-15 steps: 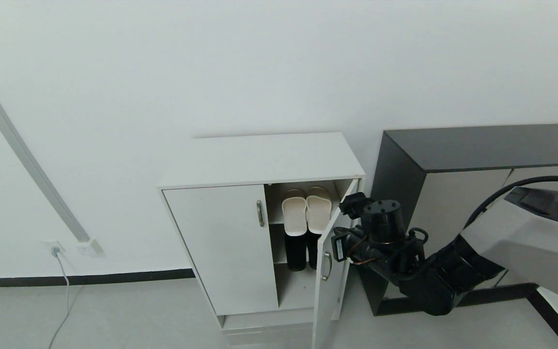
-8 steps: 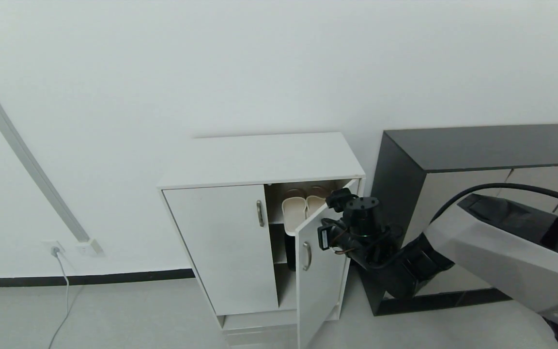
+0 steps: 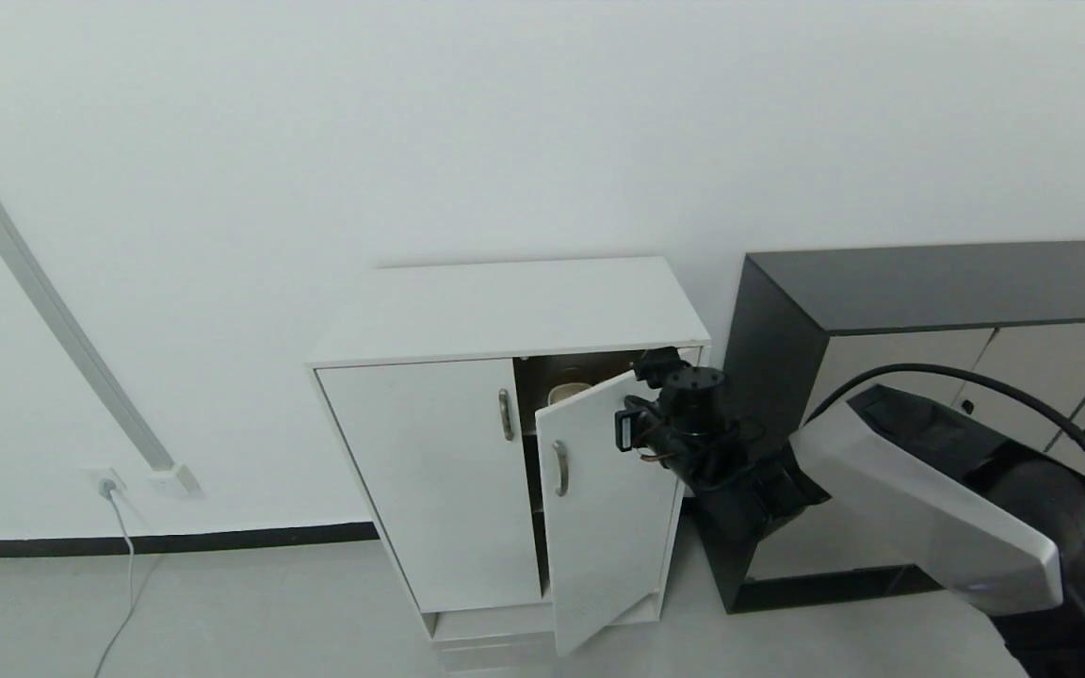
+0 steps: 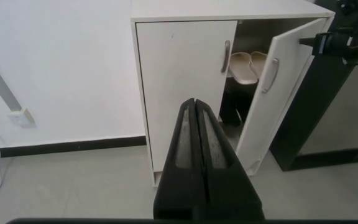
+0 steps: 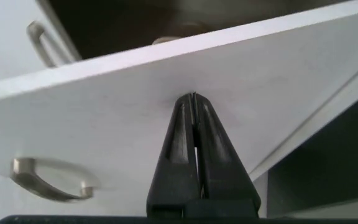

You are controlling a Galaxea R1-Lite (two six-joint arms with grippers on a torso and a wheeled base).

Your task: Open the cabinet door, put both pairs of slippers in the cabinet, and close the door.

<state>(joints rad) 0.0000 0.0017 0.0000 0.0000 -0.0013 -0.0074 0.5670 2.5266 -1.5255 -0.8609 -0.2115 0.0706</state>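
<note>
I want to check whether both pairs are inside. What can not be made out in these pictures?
1. Dark slippers: head view, the half-shut right door covers the lower shelf; left wrist view, that shelf is too dark.
2. Light slippers: partly covered by that door in both views.
3. Right gripper: head view, its wrist hides the tips, so contact with the door is unsure there.

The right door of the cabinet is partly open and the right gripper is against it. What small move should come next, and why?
Probably press the right door inward with the right gripper until it lies flush with the left door. The shut gripper touches its outer face, the door stands ajar, and slippers sit inside.
</note>
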